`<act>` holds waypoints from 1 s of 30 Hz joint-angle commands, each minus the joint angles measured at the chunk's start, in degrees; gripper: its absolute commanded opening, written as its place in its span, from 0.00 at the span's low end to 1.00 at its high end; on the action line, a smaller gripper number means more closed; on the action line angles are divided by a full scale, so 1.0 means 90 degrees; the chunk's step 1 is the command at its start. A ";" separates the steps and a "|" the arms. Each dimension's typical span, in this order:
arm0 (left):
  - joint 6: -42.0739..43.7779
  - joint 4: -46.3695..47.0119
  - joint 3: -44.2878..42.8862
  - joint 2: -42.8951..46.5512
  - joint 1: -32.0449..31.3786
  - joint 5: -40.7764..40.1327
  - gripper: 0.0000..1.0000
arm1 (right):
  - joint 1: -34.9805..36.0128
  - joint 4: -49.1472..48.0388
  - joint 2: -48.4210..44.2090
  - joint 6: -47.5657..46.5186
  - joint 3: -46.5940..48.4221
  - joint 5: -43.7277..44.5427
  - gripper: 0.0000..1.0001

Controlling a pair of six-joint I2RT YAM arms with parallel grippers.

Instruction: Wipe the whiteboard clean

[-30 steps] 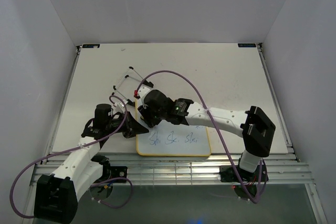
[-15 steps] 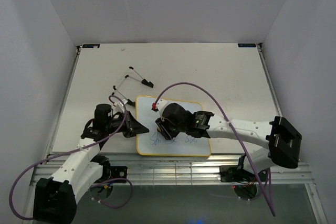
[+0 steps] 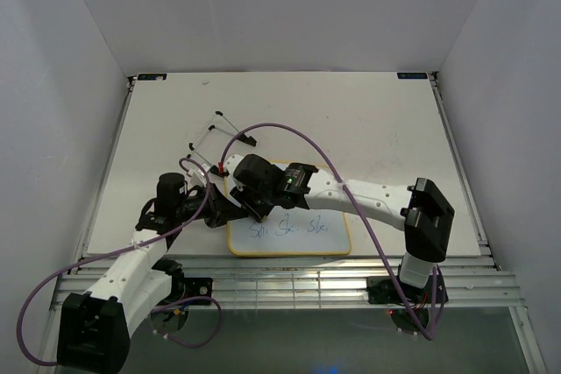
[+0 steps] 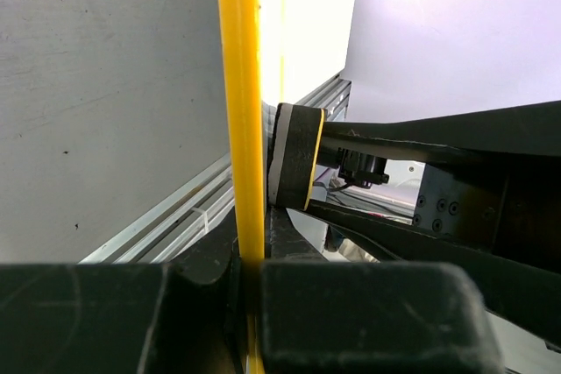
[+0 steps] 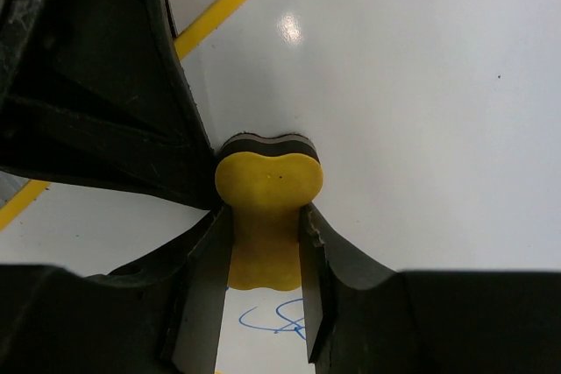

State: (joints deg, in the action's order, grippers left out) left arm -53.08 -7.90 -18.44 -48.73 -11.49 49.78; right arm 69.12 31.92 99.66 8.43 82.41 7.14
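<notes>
Right fingers (image 3: 248, 202), clamped on the yellow eraser (image 5: 267, 188), are back at the board's upper left after a sweep down mid-board. The blue marks (image 3: 290, 229) are intact, so nothing looks erased yet. Left fingers (image 3: 230, 210) pinch the left frame of the whiteboard (image 3: 289, 248), near-centre on the worktop (image 3: 368, 120). Count: one whiteboard, one eraser, three marks.

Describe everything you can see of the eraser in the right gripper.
The eraser is small, with a yellow peanut-shaped back and a dark felt-like layer beneath. The right gripper pinches its narrow waist between both fingers. Its dark face looks pressed flat on the whiteboard, near the board's yellow edge and close to blue writing.
</notes>
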 commanded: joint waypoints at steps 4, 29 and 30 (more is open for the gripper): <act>0.0185 0.1161 -0.0285 0.0180 -0.0101 0.0455 0.00 | 0.0181 -0.0334 0.0373 -0.0135 0.0033 0.0230 0.27; -0.0146 0.1082 -0.0149 0.0424 -0.0110 -0.0658 0.00 | -0.0133 -0.1670 -0.1893 0.1826 -0.3845 -0.0616 0.27; -0.0186 0.1160 -0.0120 0.0376 -0.0101 -0.0629 0.00 | 0.0004 -0.1807 -0.1913 0.1914 -0.3757 -0.0723 0.27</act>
State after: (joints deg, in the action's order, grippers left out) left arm -54.94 -7.55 -18.31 -47.51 -12.19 47.03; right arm 65.04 12.60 80.20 20.64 51.68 7.99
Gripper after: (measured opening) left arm 0.146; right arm 0.384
